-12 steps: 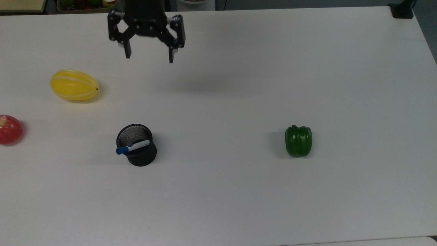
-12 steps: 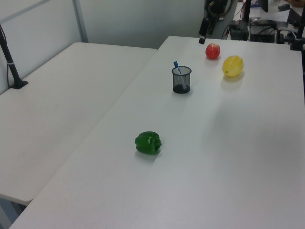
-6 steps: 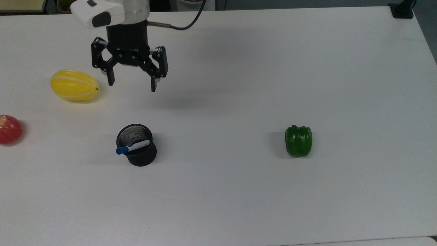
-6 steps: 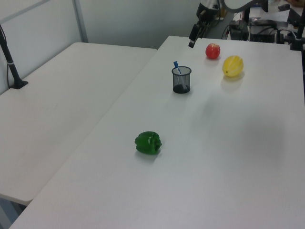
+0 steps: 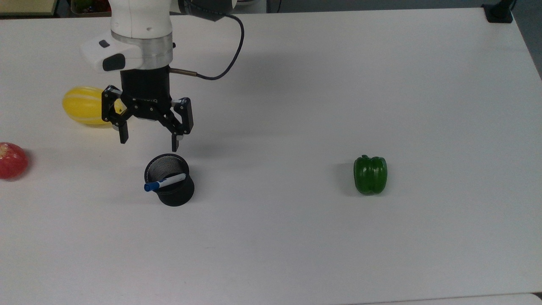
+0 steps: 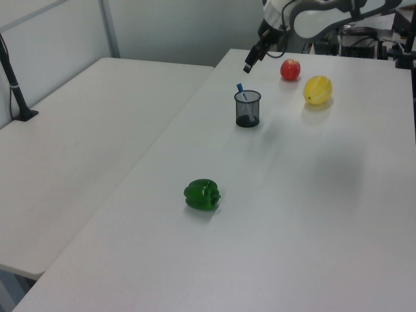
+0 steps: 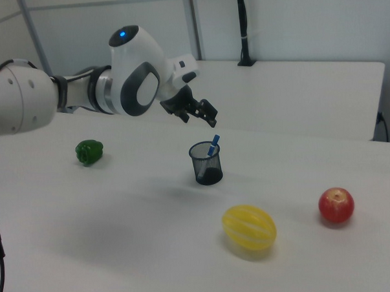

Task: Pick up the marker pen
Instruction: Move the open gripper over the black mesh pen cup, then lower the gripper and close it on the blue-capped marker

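The marker pen [image 5: 164, 182] is white with a blue cap and leans inside a black mesh cup [image 5: 177, 197], its cap sticking out over the rim toward the top view's left. In the left view the marker pen's [image 6: 240, 88] blue tip pokes above the cup [image 6: 247, 110]; in the right view the marker pen [image 7: 213, 145] does the same above the cup [image 7: 207, 165]. My gripper [image 5: 149, 144] hangs open in the air just beyond the cup, holding nothing. The gripper [image 6: 249, 65] and the gripper [image 7: 198, 120] sit higher than the cup's rim.
A yellow melon [image 5: 84, 106] lies behind the gripper at the top view's left, partly covered by it. A red apple [image 5: 12, 160] sits at the left edge. A green pepper [image 5: 370, 174] rests far to the right. The white table [image 5: 296, 245] spreads wide around them.
The arm has come forward from the table's far edge toward the cup, and lower. The fingers stayed open. The cup, marker and fruits have not moved.
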